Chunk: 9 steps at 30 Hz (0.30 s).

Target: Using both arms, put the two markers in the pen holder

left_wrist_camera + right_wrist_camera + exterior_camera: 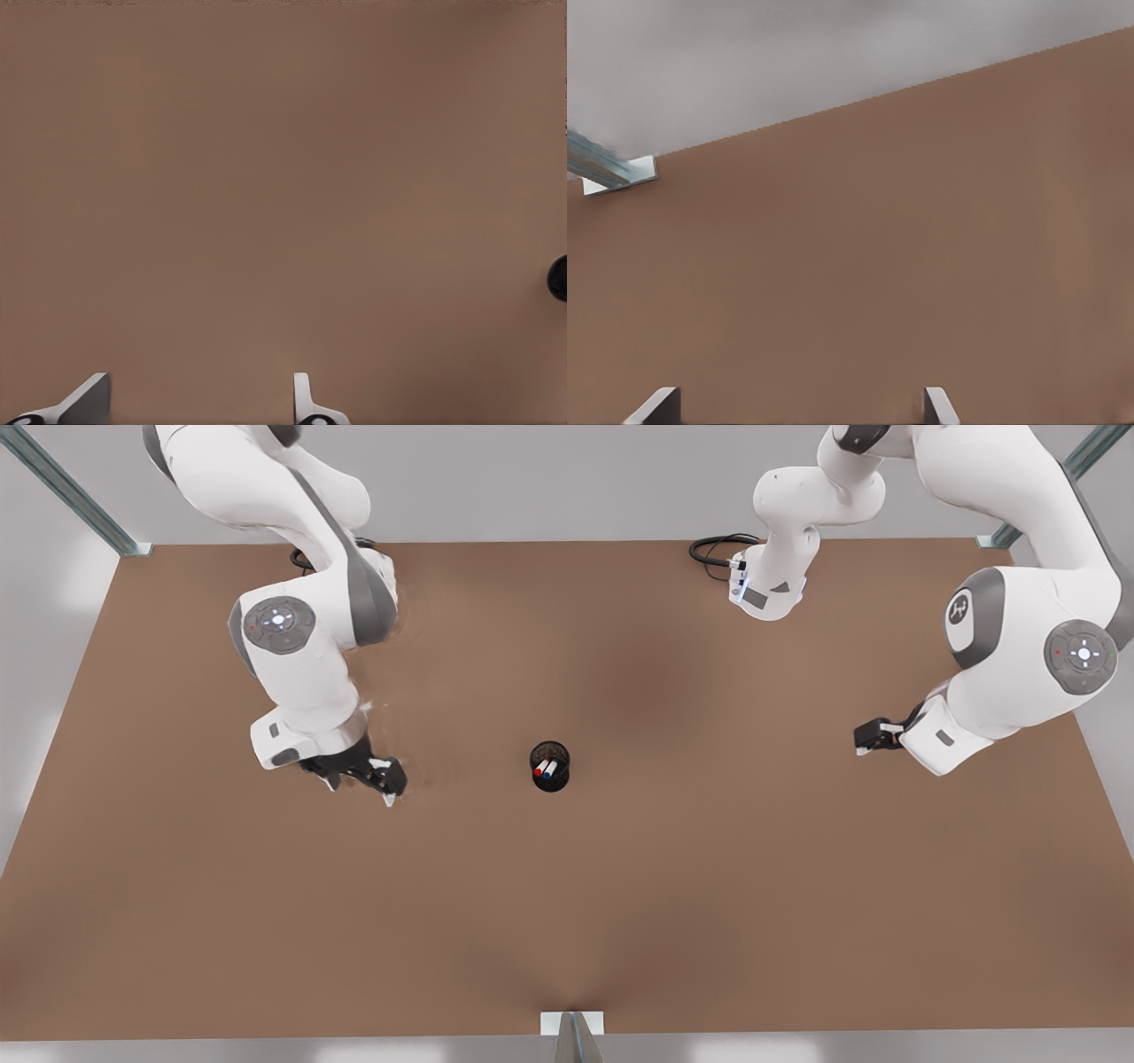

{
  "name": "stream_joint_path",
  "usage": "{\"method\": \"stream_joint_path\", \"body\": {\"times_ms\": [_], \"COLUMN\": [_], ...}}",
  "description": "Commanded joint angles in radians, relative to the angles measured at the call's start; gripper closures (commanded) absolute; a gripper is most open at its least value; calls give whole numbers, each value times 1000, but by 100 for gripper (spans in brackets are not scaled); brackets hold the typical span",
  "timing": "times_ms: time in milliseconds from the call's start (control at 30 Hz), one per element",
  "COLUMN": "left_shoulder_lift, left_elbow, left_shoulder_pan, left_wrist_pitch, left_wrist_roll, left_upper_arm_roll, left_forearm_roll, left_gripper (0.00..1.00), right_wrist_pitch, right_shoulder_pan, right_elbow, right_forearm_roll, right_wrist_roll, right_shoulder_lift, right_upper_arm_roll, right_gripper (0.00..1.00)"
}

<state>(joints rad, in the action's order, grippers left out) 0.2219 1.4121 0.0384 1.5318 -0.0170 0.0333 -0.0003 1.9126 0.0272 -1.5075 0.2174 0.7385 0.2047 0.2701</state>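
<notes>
The black mesh pen holder (552, 783) stands upright at the table's middle. Both markers stand inside it, the red-capped marker (538, 771) beside the blue-capped marker (549, 772). My left gripper (383, 781) hangs low over the table toward the front view's left of the holder, open and holding nothing. In the left wrist view its fingertips (89, 398) frame bare table, the gripper (199, 409) is open, and an edge of the pen holder (559, 277) shows. My right gripper (861, 737) is far off toward the front view's right, pointing sideways, open (797, 409) and holding nothing.
The brown table (567, 912) spreads wide around the holder. Black cables (713, 549) lie at the far edge by an arm base. Metal frame posts stand at the corners (133, 547), and a bracket (571, 1023) sits at the near edge. A bracket (622, 173) also appears in the right wrist view.
</notes>
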Motion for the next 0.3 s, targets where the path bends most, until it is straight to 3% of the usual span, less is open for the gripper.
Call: {"method": "stream_joint_path", "body": {"times_ms": [0, 100, 267], "left_shoulder_lift": [-1, -1, 4], "left_elbow": [-1, -1, -1], "left_shoulder_pan": [8, 8, 6], "left_wrist_pitch": [19, 19, 19], "left_wrist_roll": [25, 26, 22], "left_upper_arm_roll": [0, 0, 0], "left_forearm_roll": [2, -1, -1], "left_gripper": [0, 0, 0], "right_wrist_pitch": [-133, -268, -167], "right_shoulder_pan": [140, 51, 59], "right_elbow": [-26, -8, -2], "right_forearm_roll": [-228, -224, -225], "right_wrist_roll": [-810, -824, -818], "right_shoulder_lift": [-96, -50, -30], "right_upper_arm_roll": [-351, -287, -302], "right_gripper": [0, 0, 0]}}
